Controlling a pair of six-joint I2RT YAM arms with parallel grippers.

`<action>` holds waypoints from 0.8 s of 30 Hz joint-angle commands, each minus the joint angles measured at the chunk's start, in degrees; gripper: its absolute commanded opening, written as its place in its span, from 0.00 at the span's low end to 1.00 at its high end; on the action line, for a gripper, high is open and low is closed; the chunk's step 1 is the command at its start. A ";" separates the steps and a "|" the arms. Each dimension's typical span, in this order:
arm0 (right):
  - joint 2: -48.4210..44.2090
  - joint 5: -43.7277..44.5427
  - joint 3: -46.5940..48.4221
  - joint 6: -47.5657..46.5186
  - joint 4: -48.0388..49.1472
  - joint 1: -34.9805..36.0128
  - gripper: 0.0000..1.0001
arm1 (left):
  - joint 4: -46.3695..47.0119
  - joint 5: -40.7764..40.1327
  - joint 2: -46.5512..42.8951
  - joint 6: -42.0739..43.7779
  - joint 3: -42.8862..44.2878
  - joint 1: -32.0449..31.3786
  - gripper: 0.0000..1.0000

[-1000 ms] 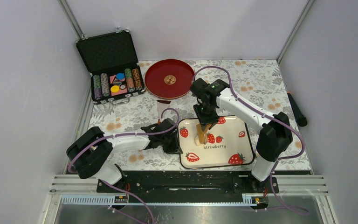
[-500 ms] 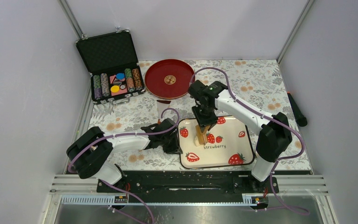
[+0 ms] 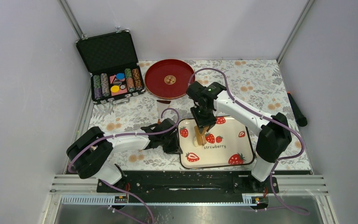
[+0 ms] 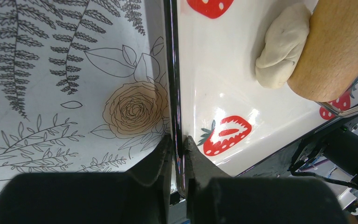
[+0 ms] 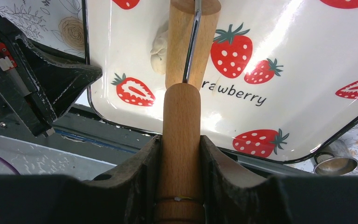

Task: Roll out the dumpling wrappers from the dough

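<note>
The dough (image 4: pixel 279 46) is a small pale-cream lump on the white strawberry tray (image 3: pixel 233 140). It lies against the left side of the tan wooden roller (image 5: pixel 186 42). My right gripper (image 5: pixel 181 140) is shut on the roller's handle and holds it above the tray's left half. In the top view the dough (image 3: pixel 196 140) peeks out just left of the roller (image 3: pixel 200 134). My left gripper (image 4: pixel 179 140) is shut on the tray's black left rim (image 4: pixel 171 70), one finger on each side. No dumpling wrappers are in view.
A red plate (image 3: pixel 169 78) with a gold emblem sits at the back. An open black case (image 3: pixel 112 65) of coloured chips stands at the back left. A small metal ring cutter (image 5: pixel 338 161) lies off the tray's near right corner. A black object (image 3: pixel 297 109) lies at the right edge.
My right arm has shifted slightly with the roller. The left arm and the tray have not moved.
</note>
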 commanded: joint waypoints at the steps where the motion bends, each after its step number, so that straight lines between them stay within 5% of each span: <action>1: 1.59 -10.83 -0.21 3.43 4.14 3.40 0.00 | -4.70 -2.99 1.96 2.32 -1.35 -0.58 0.00; 24: 4.72 -11.79 -5.74 5.94 9.14 6.38 0.00 | -4.60 -3.04 1.89 2.23 -1.37 -0.59 0.00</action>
